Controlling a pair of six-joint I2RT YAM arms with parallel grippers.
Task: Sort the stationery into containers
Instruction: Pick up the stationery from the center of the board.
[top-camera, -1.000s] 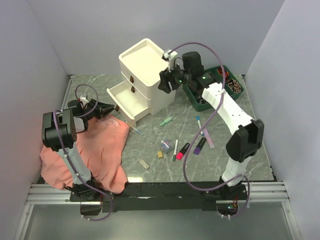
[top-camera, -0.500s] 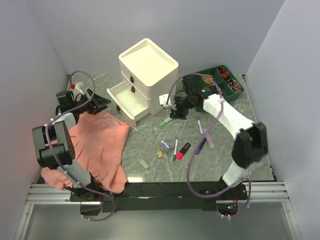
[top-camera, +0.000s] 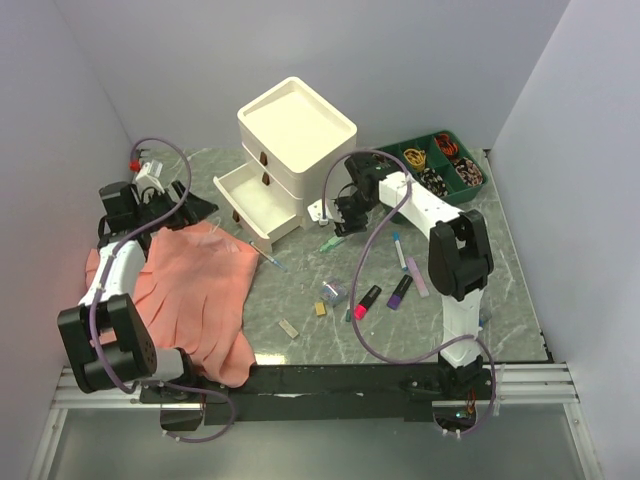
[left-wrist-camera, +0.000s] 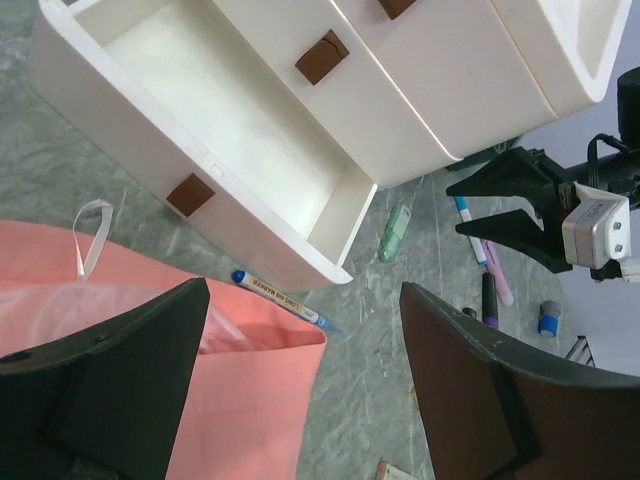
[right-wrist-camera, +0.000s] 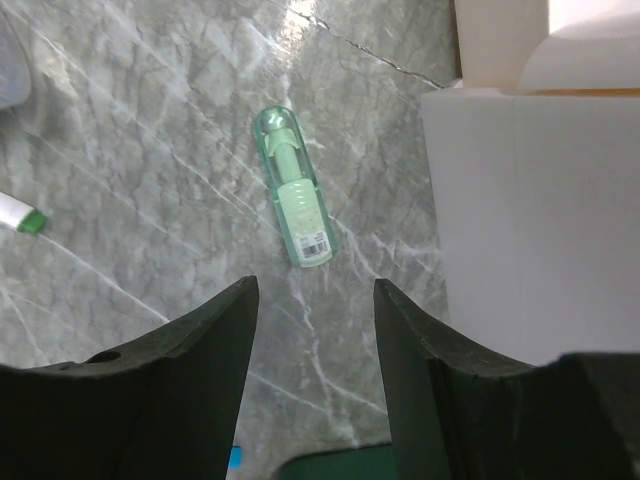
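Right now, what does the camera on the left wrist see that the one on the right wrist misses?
Only the left wrist view: the salmon cloth, a blue-tipped pen beside the drawer, and the right gripper hanging open. Only the right wrist view: a white pen end with a green tip. Both: the pulled-out lower drawer, which looks empty, and the pale green item lying on the marble table near the cream cabinet.

Marble table (top-camera: 500, 270) bears cabinet (top-camera: 320, 190), pink cloth (top-camera: 195, 290), green tray (top-camera: 466, 175) (compartmented) and loose stationery (top-camera: 366, 300).
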